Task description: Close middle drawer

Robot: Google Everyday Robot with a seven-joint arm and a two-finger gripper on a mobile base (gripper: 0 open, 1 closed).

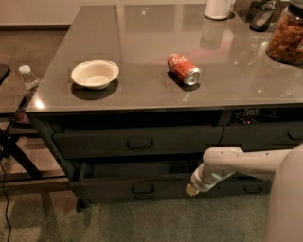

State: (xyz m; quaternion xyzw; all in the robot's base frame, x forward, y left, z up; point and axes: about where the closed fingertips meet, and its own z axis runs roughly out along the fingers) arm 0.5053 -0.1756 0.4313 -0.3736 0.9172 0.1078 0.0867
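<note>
The middle drawer (109, 188) is the low, wide dark grey drawer under the counter, with a small loop handle (142, 189) at its centre. It stands partly open, with some of its inside showing above its front panel. My gripper (191, 190) is at the end of the white arm (236, 165), which reaches in from the right. It is low against the right end of that drawer's front panel. Above it is the taller-fronted wide drawer (94, 142) with a dark handle, which is shut.
On the counter top (142, 38) are a white bowl (95, 73), a red soda can (183, 69) on its side, a jar of snacks (287, 35) and a white container (219, 8). Narrower drawers (265, 134) are at the right. A water bottle (29, 82) and a black stand (14, 151) are at the left.
</note>
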